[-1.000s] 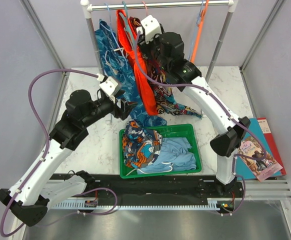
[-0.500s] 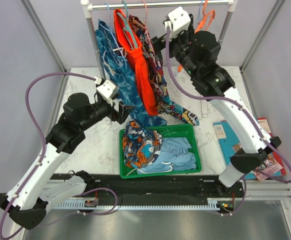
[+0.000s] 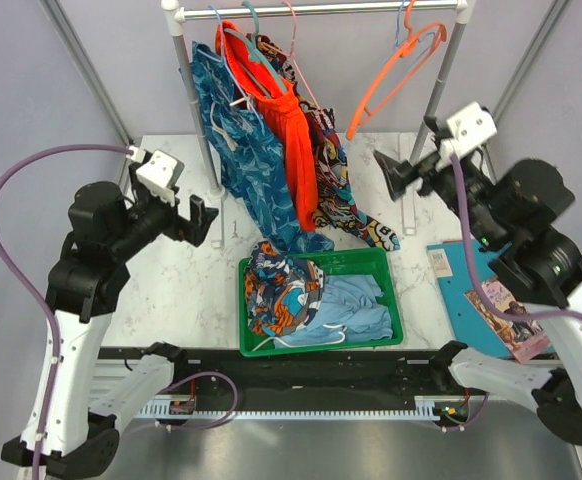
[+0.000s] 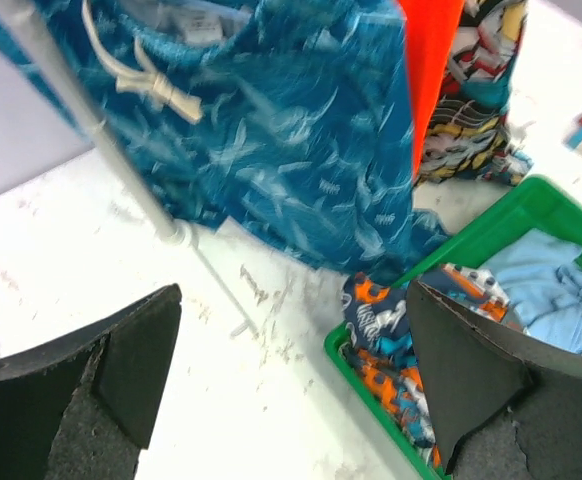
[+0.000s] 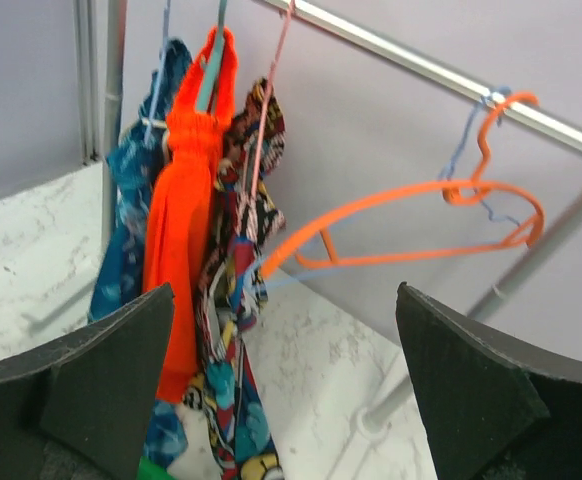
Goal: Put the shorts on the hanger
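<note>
The shorts hang on the pink hanger from the rail, upper centre, beside orange shorts. The left pincer and right pincer are both released and empty. Backing away likely needs wide paths, avoiding the loose orange hanger.

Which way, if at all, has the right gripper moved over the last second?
Yes: the right gripper has backed away from the silver clothes rail, rightward and toward the near edge.

Comic-print shorts in navy, red, yellow, pale pink hanger — green tray
</note>
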You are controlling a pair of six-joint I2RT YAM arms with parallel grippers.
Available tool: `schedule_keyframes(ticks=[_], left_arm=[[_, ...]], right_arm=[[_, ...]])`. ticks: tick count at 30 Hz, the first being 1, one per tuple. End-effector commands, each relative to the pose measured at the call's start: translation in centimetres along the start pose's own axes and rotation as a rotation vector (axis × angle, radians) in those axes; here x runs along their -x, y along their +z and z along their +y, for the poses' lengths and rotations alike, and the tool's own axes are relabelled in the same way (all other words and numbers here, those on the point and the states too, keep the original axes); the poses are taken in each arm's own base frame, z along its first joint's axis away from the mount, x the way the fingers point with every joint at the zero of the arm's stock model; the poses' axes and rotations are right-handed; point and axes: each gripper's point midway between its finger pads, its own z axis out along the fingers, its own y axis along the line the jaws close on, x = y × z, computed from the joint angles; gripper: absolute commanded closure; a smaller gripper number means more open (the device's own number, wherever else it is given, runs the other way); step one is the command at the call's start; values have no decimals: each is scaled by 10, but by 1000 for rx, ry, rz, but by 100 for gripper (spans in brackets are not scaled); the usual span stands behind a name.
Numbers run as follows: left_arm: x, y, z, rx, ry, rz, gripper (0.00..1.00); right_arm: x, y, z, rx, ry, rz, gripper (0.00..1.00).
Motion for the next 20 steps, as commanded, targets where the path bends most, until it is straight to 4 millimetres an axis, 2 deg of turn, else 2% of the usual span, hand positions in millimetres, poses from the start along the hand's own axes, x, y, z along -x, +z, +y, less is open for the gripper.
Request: schedule_keyframes(ticks=[1,5,6,7,11,12,15,20], left_arm=[[-53,-24,-1,-12,21,175,1],[-97,-41,6,56,45,295,0],[-111,-42,7,73,42,329,1],[-119,-45,12,101,53,355,1],[-153,-54,14,121,69,455,1],[-163,-55,13,120,72,475,1],[-176,-54,11,97,97,500,0],[-187,-47,11,53,121,551,0]], right_arm=[[-65,-46,-3,-12,-43,168,2],[-117,-84,3,21,-60,291,2],[-136,-91,4,19,-63,339,2],[-140,-102,4,18,-71,344,2],[-184,-133,15,85,-119,474,2],[-192,-137,19,102,-126,495,2],[-208,-147,23,133,-147,555,2],[-225,-150,25,155,-163,647,2]])
